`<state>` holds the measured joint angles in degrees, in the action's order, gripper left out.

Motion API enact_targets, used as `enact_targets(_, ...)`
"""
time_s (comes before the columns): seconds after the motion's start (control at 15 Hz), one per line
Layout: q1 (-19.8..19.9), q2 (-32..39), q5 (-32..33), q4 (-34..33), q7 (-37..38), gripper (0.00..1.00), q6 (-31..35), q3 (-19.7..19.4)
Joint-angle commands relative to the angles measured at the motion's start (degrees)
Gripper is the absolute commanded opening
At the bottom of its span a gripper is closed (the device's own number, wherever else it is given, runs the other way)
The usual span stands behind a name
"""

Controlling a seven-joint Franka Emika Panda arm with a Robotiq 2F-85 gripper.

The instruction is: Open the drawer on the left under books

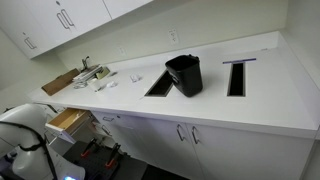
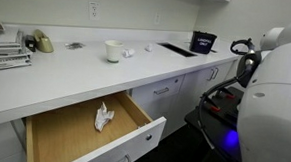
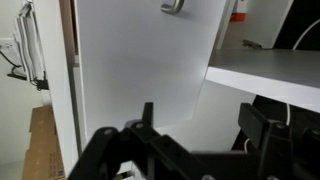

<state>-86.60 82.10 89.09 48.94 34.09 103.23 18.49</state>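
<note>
The drawer (image 2: 132, 147) under the books (image 2: 5, 49) stands pulled far out, showing its tan wooden box and flat white front. A crumpled white scrap (image 2: 104, 116) lies inside it. The drawer also shows open below the counter's end in an exterior view (image 1: 70, 122), under the books (image 1: 60, 82). My gripper (image 3: 205, 125) is open and empty in the wrist view, facing a white cabinet front with a silver handle (image 3: 173, 6). It touches nothing. The arm (image 2: 275, 88) is close to the drawer.
On the white counter (image 1: 250, 95) are a black bin (image 1: 184, 74) beside two rectangular cutouts, a white cup (image 2: 112, 51) and small clutter near the books. White cabinet doors with bar handles (image 1: 181, 132) run below. The robot base (image 1: 65, 170) stands near the open drawer.
</note>
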Motion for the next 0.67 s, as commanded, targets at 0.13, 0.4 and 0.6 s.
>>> enact_targets(0.13, 5.9, -6.8, -3.8, 10.3, -11.8, 1.0, 5.7, 6.2)
enact_targets(0.4, 2.5, -5.4, -9.0, 6.9, -13.3, 1.0, 7.7, 1.5)
enact_targets(0.6, 1.0, -5.1, -10.8, 6.4, -13.2, 1.0, 8.3, -1.4)
